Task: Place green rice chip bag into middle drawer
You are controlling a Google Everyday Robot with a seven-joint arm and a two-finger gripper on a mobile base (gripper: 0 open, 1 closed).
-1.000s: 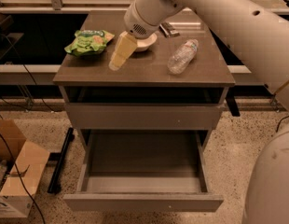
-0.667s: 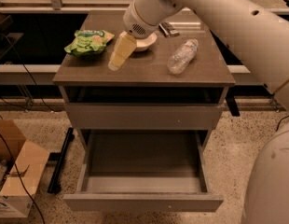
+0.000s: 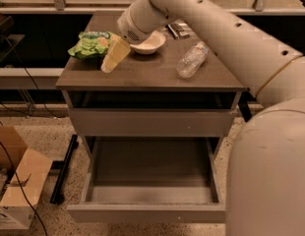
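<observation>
The green rice chip bag (image 3: 90, 44) lies on the back left of the cabinet top (image 3: 142, 75). My gripper (image 3: 114, 57) hangs from the arm just right of the bag, pointing down and left, close to or touching the bag's right edge. The middle drawer (image 3: 150, 163) is pulled out wide open below a closed drawer front (image 3: 150, 123). Its grey-brown inside holds nothing.
A white bowl (image 3: 148, 43) stands right behind the gripper. A clear plastic bottle (image 3: 192, 59) lies on its side on the right of the top. A cardboard box (image 3: 17, 181) stands on the floor at left. My arm (image 3: 231, 38) spans the right side.
My gripper has moved a little left, closer to the green bag. The bag, bowl, bottle and drawer have not moved.
</observation>
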